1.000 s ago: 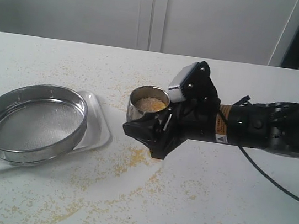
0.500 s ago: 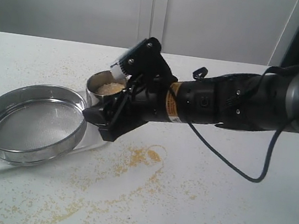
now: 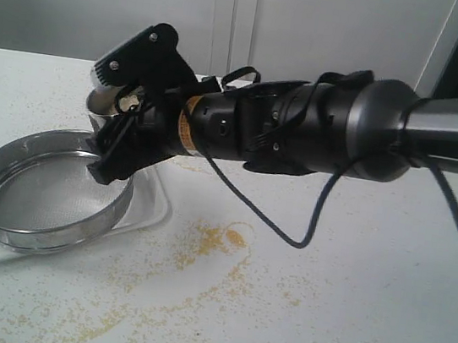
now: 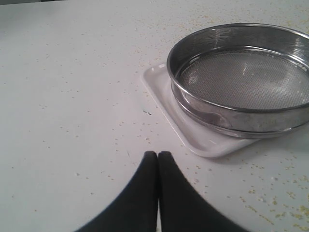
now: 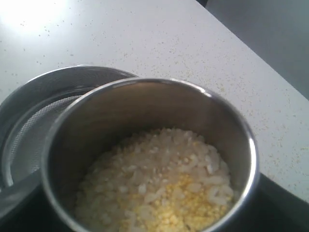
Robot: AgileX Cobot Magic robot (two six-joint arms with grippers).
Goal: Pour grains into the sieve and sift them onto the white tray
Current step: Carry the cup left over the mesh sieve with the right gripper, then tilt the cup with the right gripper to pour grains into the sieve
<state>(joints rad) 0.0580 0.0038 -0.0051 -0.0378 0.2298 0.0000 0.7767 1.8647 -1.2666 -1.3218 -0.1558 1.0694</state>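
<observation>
the left gripper (image 4: 158,158) is pinched tight with nothing in it, its two black tips pressed together low over the table (image 4: 72,96), near a corner of the white tray (image 4: 193,137). the white tray lies at the left of the table, and the sieve (image 3: 47,189) sits on it. the right gripper (image 3: 108,133) reaches across to the sieve's far edge. its jaws are spread wide, hugging a small steel cup (image 3: 99,103). the grains (image 5: 159,188) are in the cup, whitish with yellow bits. more spilled grains (image 3: 211,239) lie on the table further right.
</observation>
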